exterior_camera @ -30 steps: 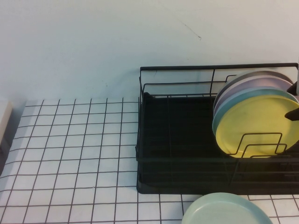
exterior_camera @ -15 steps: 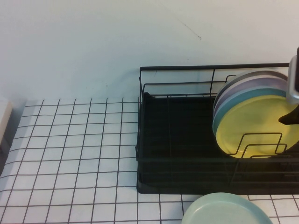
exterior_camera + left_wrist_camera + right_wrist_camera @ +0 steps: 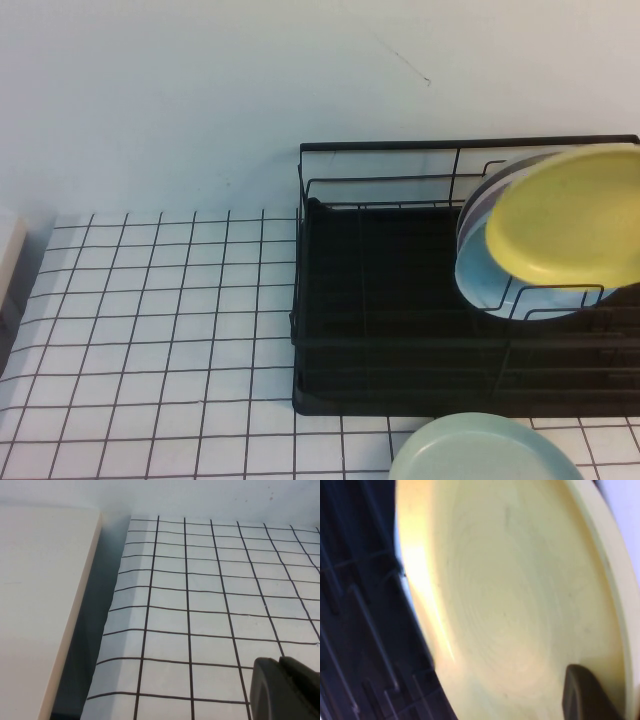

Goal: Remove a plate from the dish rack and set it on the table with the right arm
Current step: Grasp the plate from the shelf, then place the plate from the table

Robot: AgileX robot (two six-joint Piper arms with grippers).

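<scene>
The right gripper pinched the plate, tilted above the rack, by its rim, so it risked slipping onto the blue plate, while the left gripper, its opening impossible to tell, sat over the table.

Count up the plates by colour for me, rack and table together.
Yellow plate: 1, held by right gripper at dish rack
Light blue plate: 1, racked
Pale green plate: 1, on table
Total: 3 clear; rims behind uncounted. Left gripper over table.

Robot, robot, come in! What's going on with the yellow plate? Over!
Right gripper shut on yellow plate, lifted above dish rack. Left gripper parked over table. Green plate lies below on table.
</scene>
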